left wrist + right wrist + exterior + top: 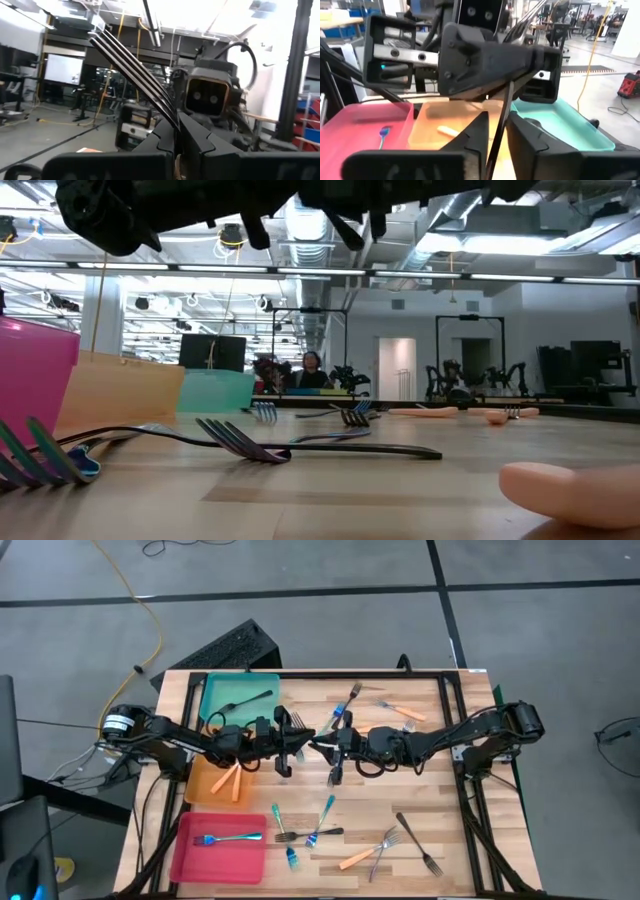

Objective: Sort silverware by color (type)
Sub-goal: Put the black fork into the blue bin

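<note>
We are mid-handover above the middle of the bench (420, 790): the two arms meet nose to nose, passing a dark grey-black fork (135, 70) between them. The left end effector (176, 131) is clamped shut on the fork's neck, tines pointing up and away in the left wrist view. The right end effector (499, 131) has its fingers a little apart with the fork's slim handle running between them; whether they press it or have let go, we cannot tell.

To the left lie three trays: the teal tray (222, 690) with one dark fork, the orange tray (200, 788) with orange-handled forks, and the pink tray (190, 858) with a blue-handled fork. (Plenty of forks lie loose across the bench.)

As we judge it, the next move calls for the right end effector to open fully and back away, then the left arm to carry the dark fork to the teal tray.
</note>
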`<state>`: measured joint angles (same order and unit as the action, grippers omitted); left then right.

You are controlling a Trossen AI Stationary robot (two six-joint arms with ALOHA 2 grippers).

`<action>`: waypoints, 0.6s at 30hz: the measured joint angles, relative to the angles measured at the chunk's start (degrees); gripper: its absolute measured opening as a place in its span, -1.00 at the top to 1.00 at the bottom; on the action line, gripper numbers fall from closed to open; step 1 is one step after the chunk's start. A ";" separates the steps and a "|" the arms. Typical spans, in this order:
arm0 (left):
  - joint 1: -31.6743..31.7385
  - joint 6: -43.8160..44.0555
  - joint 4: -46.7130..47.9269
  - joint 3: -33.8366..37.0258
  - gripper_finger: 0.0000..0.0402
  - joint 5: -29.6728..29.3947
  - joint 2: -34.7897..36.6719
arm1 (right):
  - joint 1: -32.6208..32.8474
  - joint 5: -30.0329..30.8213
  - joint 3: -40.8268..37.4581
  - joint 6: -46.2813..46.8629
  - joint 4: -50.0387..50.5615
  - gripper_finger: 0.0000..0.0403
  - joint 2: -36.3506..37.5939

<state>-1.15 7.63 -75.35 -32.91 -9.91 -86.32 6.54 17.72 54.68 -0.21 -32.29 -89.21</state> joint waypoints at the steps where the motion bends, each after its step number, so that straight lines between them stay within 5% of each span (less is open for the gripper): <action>1: 0.01 0.28 0.27 0.00 0.99 -0.24 0.00 | -0.02 0.00 0.00 0.02 0.32 0.48 0.00; 10: 0.19 -0.08 1.26 0.00 1.00 -3.75 0.22 | -0.04 -1.05 0.00 0.17 0.39 0.06 0.00; 18: 1.03 -0.43 2.32 0.00 1.00 -4.44 0.99 | -0.42 -1.07 0.00 0.17 2.04 -0.05 0.00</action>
<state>-0.12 7.19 -73.03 -32.91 -14.35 -85.33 6.13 16.64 54.68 -0.03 -30.25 -89.21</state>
